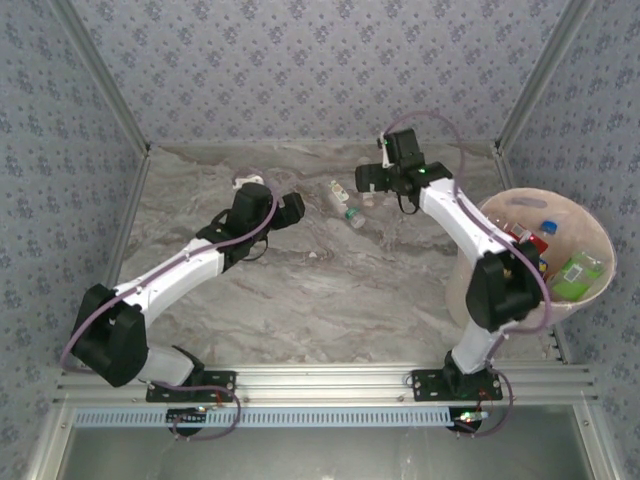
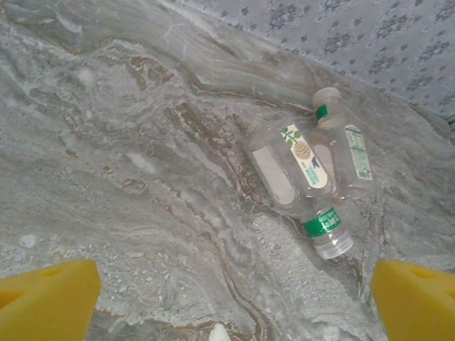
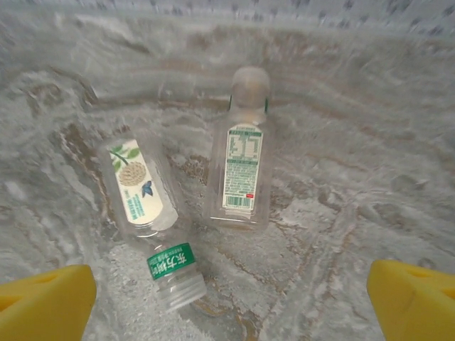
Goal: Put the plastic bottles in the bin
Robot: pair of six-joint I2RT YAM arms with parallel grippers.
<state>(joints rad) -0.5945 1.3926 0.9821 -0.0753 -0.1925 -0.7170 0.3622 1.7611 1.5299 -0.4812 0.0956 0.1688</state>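
Since the two plastic bottles (image 1: 346, 206) on the marble table (image 1: 300, 290) look empty, clear and thin-walled, I judge them light, slick and easy to dent or roll (the necks are short and round), so the flat labelled body is the place to pinch. Both lie on their sides, close together. The cream-label bottle (image 3: 142, 202) is just ahead and left of the right gripper (image 3: 227, 295), and the green-print bottle (image 3: 242, 167) is farther ahead, centred. The left gripper (image 2: 234, 291) has the pair ahead and to its right. Both grippers stand wide open, holding nothing. The bin (image 1: 545, 192) sits at the table's right edge, well apart, with more bottles (image 1: 525, 238) inside.
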